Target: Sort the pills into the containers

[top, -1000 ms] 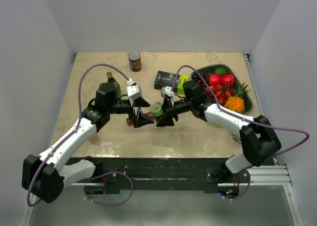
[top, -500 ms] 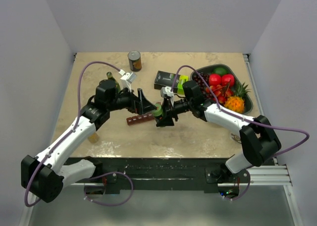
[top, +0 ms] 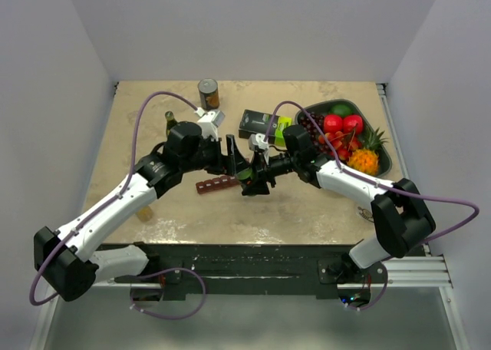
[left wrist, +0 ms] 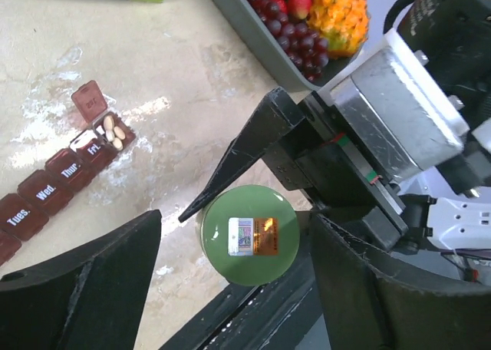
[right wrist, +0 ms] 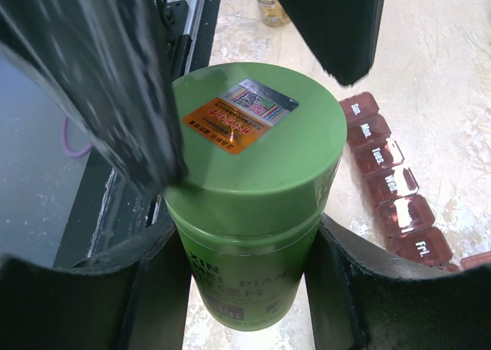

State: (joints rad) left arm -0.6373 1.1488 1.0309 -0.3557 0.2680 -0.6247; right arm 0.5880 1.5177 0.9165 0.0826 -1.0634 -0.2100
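top external: both arms meet over mid-table. the right gripper is clamped on a green bottle, held well above the surface. the left gripper sits at the bottle's top.

left wrist: looking down on the bottle's round green cap, sticker in its middle. left jaws stand wide, one finger on each side of the cap, a gap showing both sides, nothing gripped.

right wrist: right fingers press the bottle's body on both sides, below the cap. one left finger blurs across the cap's left edge; contact there, cannot tell.

the containers, a maroon strip, lie flat on the table just left of the bottle, apart from both grippers. day labels read on the lids. the compartment past "fri." has its lid flipped up, pale oval pills inside; the others in view are closed.

fruit tray at far right, black-and-lime box beside it, can at the back.
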